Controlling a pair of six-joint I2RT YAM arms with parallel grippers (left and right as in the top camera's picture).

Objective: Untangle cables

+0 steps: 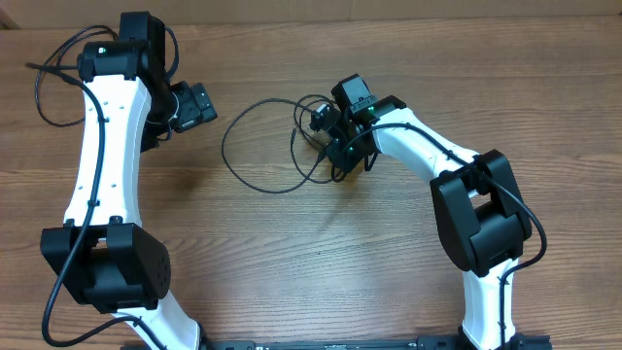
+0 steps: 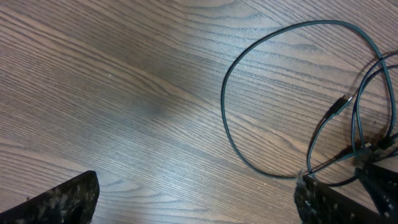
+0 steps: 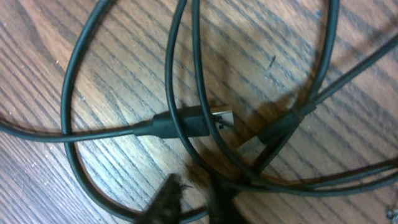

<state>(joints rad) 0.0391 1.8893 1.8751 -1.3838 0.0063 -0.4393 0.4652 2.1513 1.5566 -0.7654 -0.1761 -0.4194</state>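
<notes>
Several tangled cables (image 3: 186,122) on wooden table (image 1: 292,262)

thin black cables (image 1: 224,146) lie tangled in overlapping loops on the wooden surface (image 1: 321,253), silvery plug ends (image 3: 219,117) showing.

A brown wood-grain table (image 1: 321,262) fills the view, its grain running from 9 to 3 o'clock, with a black rail (image 1: 330,344) along its 6 o'clock edge.
</notes>
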